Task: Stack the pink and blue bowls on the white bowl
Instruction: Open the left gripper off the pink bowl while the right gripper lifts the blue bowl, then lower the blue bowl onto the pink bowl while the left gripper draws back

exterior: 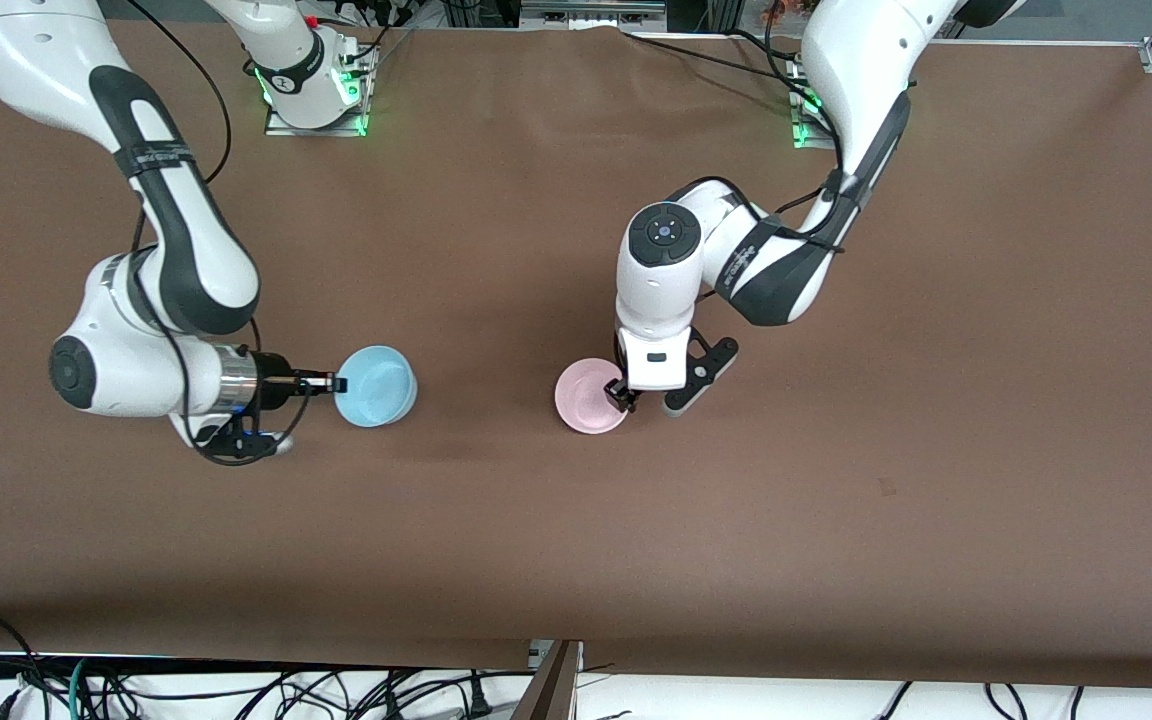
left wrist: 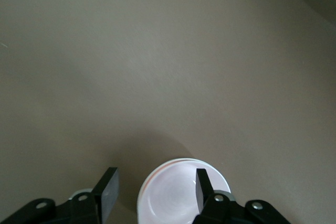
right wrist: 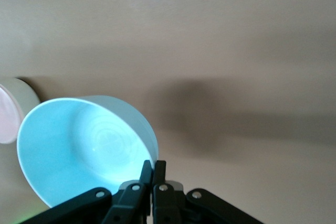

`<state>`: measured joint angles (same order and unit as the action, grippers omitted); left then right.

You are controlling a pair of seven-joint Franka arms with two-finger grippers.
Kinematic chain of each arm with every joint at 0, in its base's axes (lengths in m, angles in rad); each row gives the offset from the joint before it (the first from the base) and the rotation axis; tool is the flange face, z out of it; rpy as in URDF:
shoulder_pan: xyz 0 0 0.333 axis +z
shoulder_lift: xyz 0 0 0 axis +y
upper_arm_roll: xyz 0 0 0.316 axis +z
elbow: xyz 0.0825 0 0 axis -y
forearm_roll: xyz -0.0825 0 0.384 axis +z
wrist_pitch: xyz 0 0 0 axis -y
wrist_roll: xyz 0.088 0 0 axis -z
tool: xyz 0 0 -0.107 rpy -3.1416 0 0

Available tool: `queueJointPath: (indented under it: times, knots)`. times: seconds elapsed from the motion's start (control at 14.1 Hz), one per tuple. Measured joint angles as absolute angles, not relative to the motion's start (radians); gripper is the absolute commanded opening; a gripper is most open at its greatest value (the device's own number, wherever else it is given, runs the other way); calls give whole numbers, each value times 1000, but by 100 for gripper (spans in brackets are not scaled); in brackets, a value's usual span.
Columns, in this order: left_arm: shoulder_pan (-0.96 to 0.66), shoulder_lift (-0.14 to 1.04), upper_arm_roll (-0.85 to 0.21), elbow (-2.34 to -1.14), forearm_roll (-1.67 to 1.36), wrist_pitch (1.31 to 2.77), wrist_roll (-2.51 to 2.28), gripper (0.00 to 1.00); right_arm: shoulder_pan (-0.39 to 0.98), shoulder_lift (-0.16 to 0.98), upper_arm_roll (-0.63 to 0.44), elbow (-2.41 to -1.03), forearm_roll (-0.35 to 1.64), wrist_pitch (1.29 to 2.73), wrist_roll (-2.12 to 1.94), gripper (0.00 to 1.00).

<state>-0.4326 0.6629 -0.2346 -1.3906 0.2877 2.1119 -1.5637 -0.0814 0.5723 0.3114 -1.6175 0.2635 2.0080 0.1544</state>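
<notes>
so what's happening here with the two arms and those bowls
Only the right arm has a bowl. The right gripper is shut on the rim of the blue bowl, holding it tilted above the table toward the right arm's end. The left gripper is open at the pink bowl, both fingers clear of it. A white rim shows under the pink one, so it seems already stacked.

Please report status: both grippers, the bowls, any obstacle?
Right gripper shut on blue bowl, held tilted over table. Left gripper open, both fingers clear of pink bowl, which sits in white bowl. No obstacle seen.
</notes>
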Motion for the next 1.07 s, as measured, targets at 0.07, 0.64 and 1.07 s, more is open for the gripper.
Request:
queueJointPath:
  times: [0.07, 0.64, 1.07]
  knots:
    - [-422, 660, -235, -1348, 270, 2047, -1517, 72, -49, 572, 315, -1604, 263, 2018, 238, 0]
    - [-268, 532, -236, -1083, 106, 1554, -1045, 73, 213, 625, 314, -1514, 168, 2201, 825, 0]
    - [-40, 433, -233, -1042, 94, 1361, -492, 80, 343, 716, 302, -1389, 51, 2237, 1086, 0]
